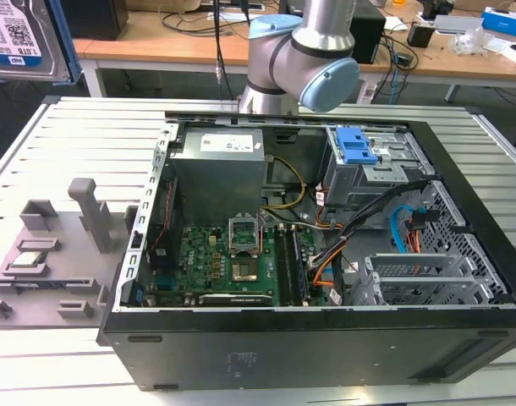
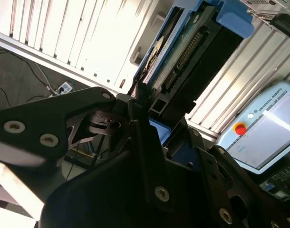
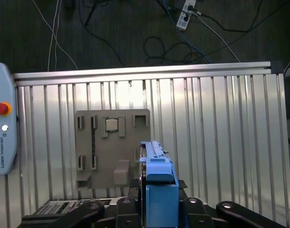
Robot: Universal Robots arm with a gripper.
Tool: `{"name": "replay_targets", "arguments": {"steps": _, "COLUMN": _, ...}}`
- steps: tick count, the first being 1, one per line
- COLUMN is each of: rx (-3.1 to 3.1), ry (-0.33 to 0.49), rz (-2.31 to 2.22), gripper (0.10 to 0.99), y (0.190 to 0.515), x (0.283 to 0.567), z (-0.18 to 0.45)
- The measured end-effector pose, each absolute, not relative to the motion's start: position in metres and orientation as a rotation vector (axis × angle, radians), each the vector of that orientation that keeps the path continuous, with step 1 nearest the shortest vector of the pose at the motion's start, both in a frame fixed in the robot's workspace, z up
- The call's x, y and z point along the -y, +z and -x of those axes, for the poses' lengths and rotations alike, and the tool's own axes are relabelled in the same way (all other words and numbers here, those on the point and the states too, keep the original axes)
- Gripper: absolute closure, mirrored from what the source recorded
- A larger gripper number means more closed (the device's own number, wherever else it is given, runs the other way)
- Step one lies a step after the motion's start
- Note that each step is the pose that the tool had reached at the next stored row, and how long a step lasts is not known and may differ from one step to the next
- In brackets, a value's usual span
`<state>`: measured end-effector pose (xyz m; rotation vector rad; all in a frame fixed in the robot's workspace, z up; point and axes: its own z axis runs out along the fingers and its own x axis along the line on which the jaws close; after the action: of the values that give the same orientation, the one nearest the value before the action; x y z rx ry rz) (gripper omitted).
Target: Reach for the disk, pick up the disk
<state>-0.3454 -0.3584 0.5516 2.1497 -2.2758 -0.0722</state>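
I have the disk (image 1: 21, 38) clamped: the gripper (image 3: 159, 211) is closed on its blue carrier frame (image 3: 159, 180) in both wrist views. In the exterior view it hangs in the upper left corner, well apart from the open computer case (image 1: 326, 347). The first wrist view looks past it onto a grey fixture plate (image 3: 111, 147) on the ribbed table (image 3: 221, 142).

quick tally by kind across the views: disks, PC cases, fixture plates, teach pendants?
Disk: 1, clamped in the gripper
Computer case: 1, open
Grey fixture plate: 1
Teach pendant: 1
Total: 4
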Motion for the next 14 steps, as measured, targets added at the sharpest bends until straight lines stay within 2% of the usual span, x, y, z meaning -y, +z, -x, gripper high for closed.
{"name": "replay_targets", "arguments": {"steps": 14, "rx": 2.275, "ry": -0.070, "rz": -2.148, "gripper": 0.718, "y": 0.531, "x": 0.358, "z": 0.305}}
